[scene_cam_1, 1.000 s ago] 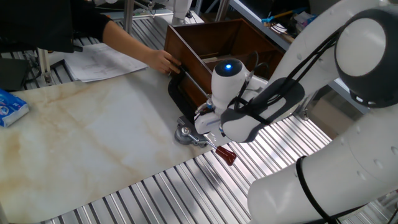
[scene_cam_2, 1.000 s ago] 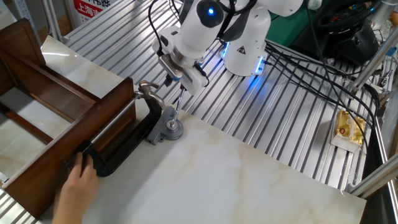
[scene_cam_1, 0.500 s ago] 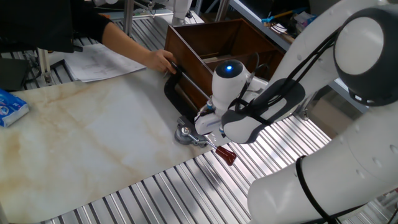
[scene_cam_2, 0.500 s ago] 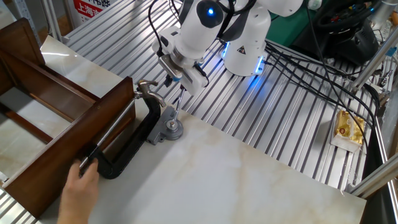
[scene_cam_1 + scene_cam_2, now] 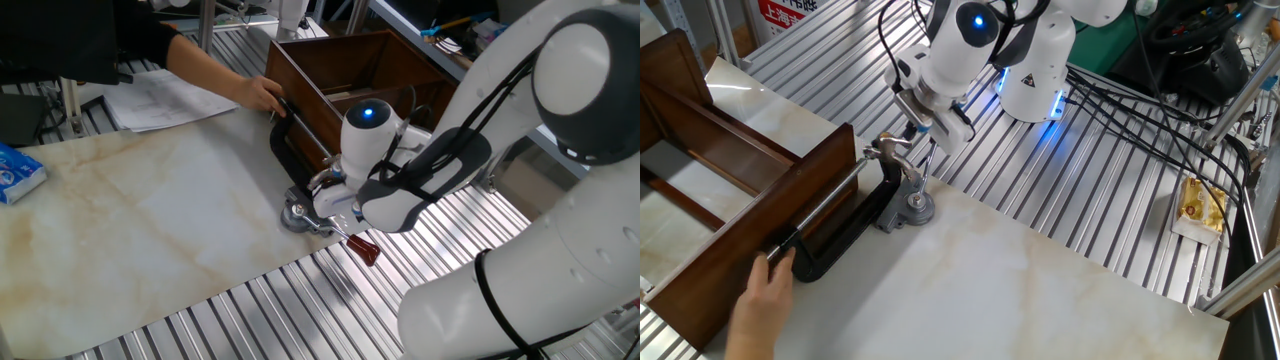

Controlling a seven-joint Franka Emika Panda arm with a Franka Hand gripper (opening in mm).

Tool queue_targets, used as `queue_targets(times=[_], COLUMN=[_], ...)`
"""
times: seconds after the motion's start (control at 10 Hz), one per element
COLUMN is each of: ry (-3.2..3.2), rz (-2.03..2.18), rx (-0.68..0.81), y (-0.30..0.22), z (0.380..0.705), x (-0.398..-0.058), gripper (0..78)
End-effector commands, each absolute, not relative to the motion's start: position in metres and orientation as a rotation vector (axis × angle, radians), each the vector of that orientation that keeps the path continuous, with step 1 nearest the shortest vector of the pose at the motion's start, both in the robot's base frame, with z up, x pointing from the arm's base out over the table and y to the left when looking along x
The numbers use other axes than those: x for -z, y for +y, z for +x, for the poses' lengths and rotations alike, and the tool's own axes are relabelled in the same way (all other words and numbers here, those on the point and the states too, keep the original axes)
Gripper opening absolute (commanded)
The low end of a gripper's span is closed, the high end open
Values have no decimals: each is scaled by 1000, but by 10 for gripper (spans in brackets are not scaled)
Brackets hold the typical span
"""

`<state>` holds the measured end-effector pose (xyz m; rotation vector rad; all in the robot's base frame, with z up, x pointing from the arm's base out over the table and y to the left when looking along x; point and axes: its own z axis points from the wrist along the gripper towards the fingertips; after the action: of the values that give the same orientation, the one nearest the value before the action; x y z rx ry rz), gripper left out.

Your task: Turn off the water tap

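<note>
The water tap [image 5: 887,150] is a small shiny silver fitting with a short lever. It sits at the corner of the brown wooden box [image 5: 750,215], held in the jaw of the black C-clamp [image 5: 845,232]. In one fixed view the tap [image 5: 318,181] is mostly hidden by the wrist. My gripper [image 5: 923,128] hangs just right of and above the tap, close to its lever. It also shows in one fixed view [image 5: 327,194]. The fingers are hidden by the hand, but they are shut.
A red-handled rod [image 5: 362,247] ends in a round grey disc [image 5: 918,210] on the marble board's edge. A person's hand [image 5: 765,305] holds the clamp's far end against the box. Papers [image 5: 165,95] lie at the back. Ribbed metal table [image 5: 1070,180] surrounds the board.
The tap and its lever have shifted slightly right and down, towards the gripper. The person's hand kept holding the clamp's far end. The gripper has barely moved.
</note>
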<state>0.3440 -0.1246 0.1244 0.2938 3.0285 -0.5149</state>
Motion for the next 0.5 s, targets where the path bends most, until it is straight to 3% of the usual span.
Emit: queue_targets(times=[0.1,0.5], ry=[3016,3015], rz=[296,323], rx=[510,503], y=[-128,-129], z=[343,341], x=[-114,-110], gripper=[0,0])
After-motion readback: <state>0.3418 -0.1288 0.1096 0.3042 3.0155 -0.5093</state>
